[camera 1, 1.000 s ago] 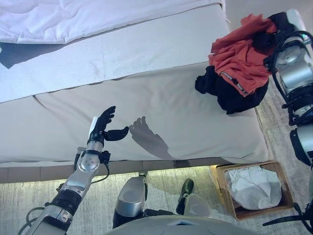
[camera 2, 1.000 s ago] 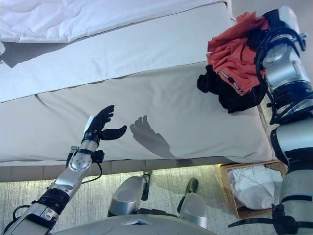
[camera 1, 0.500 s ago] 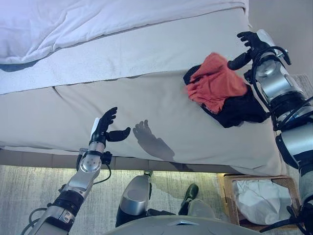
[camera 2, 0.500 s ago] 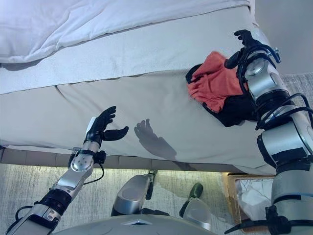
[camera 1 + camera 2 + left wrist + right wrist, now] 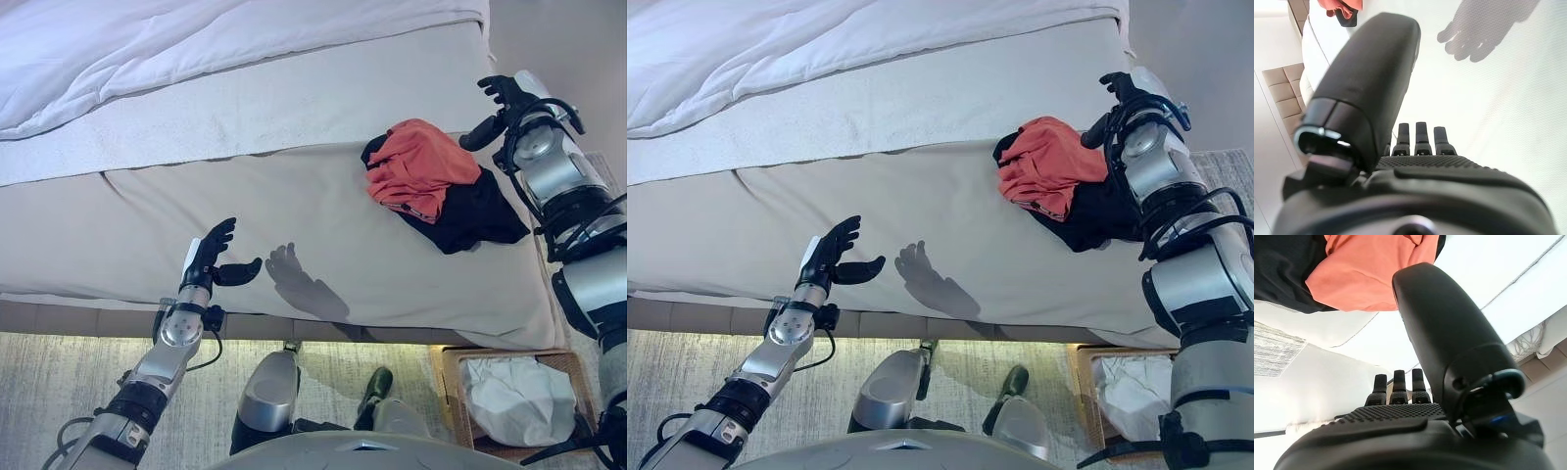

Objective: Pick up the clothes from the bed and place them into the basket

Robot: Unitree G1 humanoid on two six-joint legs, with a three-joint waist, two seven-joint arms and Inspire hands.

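Clothes (image 5: 426,181) lie on the bed (image 5: 294,196) just beside the right hand (image 5: 500,103); both hands' fingers spread, holding nothing.

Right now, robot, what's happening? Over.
Both hands open, empty. Right hand beside clothes on bed. Left hand idle. Basket on floor, nothing blocking.

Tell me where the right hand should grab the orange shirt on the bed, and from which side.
Take the bunched top fold of the orange shirt, coming down from above on its right side, where the open right hand is. The shirt lies heaped on the black garment near the bed's right edge, so a deep pinch would probably lift both.
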